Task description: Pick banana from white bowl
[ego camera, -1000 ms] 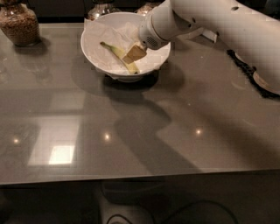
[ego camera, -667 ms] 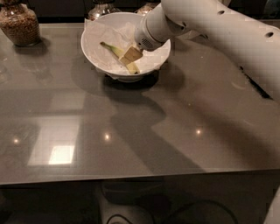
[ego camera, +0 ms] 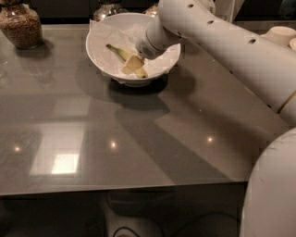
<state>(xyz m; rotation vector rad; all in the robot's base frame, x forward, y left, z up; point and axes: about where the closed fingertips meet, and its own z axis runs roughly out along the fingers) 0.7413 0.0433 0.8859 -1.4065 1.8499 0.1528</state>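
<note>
The white bowl (ego camera: 99, 55) stands at the back middle of the grey table, lined with crumpled white paper. The banana (ego camera: 121, 53) lies inside it, yellow, with its greenish stem end pointing back left. My gripper (ego camera: 134, 64) reaches down into the bowl from the right and sits over the banana's middle, hiding that part. The white arm (ego camera: 222, 41) runs from the gripper to the right edge of the view and covers the bowl's right rim.
A glass jar of brown grains (ego camera: 21, 25) stands at the back left. More glass jars (ego camera: 108, 8) stand behind the bowl. Small beige bowls (ego camera: 281, 34) sit at the back right. The table's front edge (ego camera: 120, 187) crosses the lower view.
The arm has moved down and now fills more of the right side of the view. The gripper stays in the bowl over the banana. The banana has not visibly moved.
</note>
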